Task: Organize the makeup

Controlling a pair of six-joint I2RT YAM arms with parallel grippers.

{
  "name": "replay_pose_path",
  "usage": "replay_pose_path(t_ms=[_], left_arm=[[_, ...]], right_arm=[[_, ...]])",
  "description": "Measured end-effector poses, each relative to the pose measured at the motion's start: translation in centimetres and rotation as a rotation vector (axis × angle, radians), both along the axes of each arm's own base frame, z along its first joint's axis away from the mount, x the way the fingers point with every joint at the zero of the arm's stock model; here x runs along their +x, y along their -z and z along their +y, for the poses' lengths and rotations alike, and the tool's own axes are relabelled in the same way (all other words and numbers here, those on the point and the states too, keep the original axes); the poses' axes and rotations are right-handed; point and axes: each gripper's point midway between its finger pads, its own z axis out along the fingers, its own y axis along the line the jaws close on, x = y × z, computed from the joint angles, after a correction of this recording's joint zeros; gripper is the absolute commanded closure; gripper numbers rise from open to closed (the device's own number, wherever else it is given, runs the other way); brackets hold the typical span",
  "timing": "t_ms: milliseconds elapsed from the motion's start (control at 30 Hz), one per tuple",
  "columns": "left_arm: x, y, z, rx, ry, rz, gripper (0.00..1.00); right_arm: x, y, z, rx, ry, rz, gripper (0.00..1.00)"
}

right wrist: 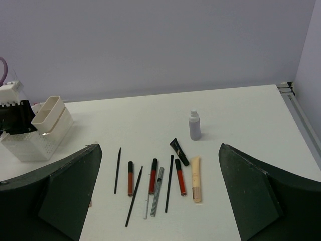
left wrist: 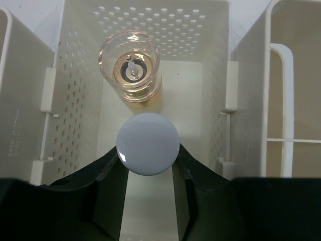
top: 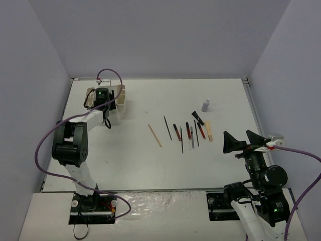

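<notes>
My left gripper (top: 103, 96) reaches down into the middle compartment of the white perforated box (left wrist: 75, 100). It is shut on the round pale cap of a bottle (left wrist: 148, 144), whose body is hidden under the cap. An amber bottle with a clear cap (left wrist: 130, 68) stands just behind it in the same compartment. My right gripper (top: 231, 143) is open and empty above the table's right side, to the near right of the row of makeup. In the right wrist view I see a grey bottle (right wrist: 194, 125), a black tube (right wrist: 179, 151), a tan tube (right wrist: 195, 178), red glosses (right wrist: 152, 175) and black pencils (right wrist: 117, 169).
The box (top: 119, 103) stands at the far left of the table and shows in the right wrist view (right wrist: 45, 130). A tan stick (top: 155, 135) lies apart, left of the row. Grey walls close in the table on three sides.
</notes>
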Motion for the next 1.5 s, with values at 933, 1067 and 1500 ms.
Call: replay_pose_path(t_ms=[933,1067,1500], left_arm=[[0.7,0.1,0.8,-0.03,-0.055,0.009,0.29],[-0.1,-0.3,1.1,-0.035,-0.07,0.028,0.16],[-3.9,-13.8,1.1,-0.109,-0.083,-0.143,0.11]], right_arm=[[0.0,0.0,0.0,0.0,-0.001,0.001,0.0],[0.1,0.0,0.0,-0.001,-0.001,0.002,0.0],[6.6,0.4,3.0,-0.034,-0.072,0.274,0.0]])
